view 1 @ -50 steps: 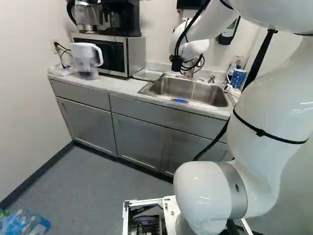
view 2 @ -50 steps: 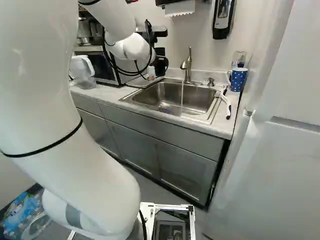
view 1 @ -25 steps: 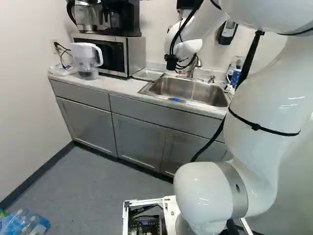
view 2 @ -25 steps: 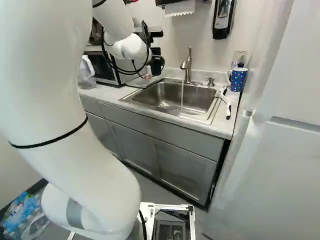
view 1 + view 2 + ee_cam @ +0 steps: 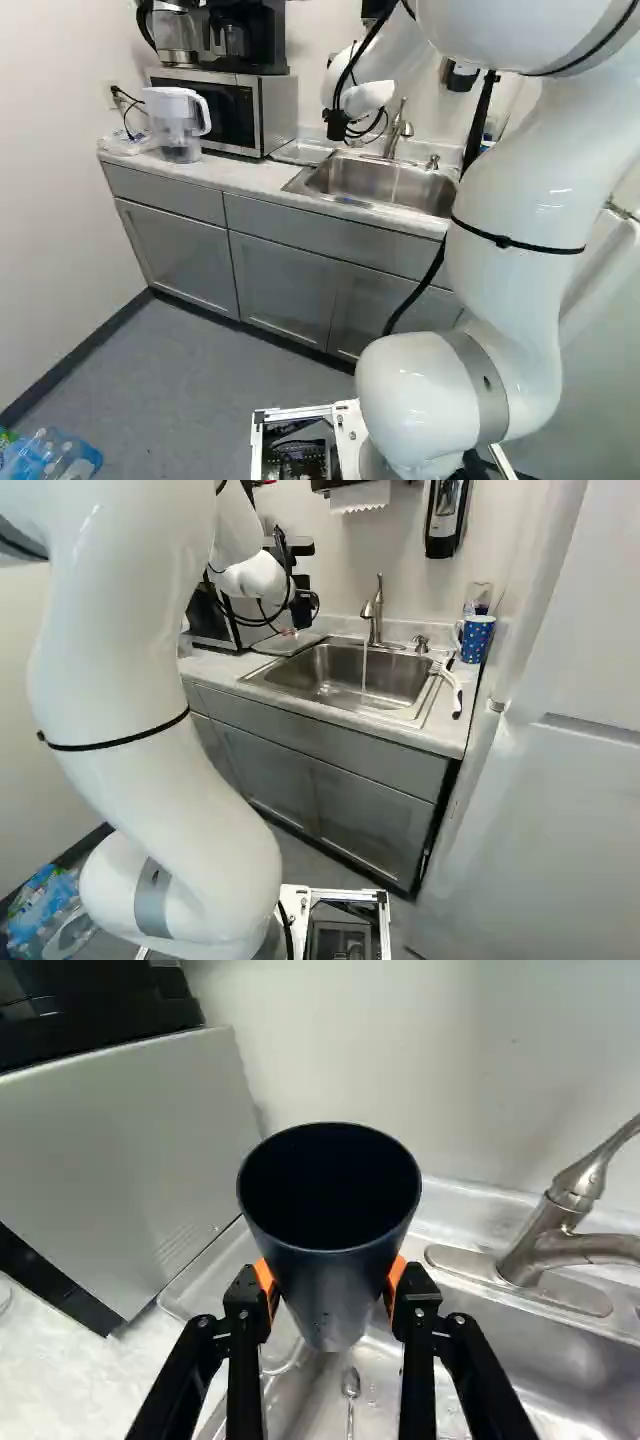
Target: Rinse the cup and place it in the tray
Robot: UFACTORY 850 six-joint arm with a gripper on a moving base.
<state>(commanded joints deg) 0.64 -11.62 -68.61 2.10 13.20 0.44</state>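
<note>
Cup hangs mouth up near the tray and sink, pinched from 2 sides by the gripper, fingers parted to its width. Water runs well apart; rinsing is probably done, leaving 1 step: placing it.

arm: glossy white, rounded tubular links. grey ring at low joint, one small dark dot on it. thin black strap around the link. black cables looped along the far end. fingers: black, jointed, small silvery screws. pads: orange.
</note>
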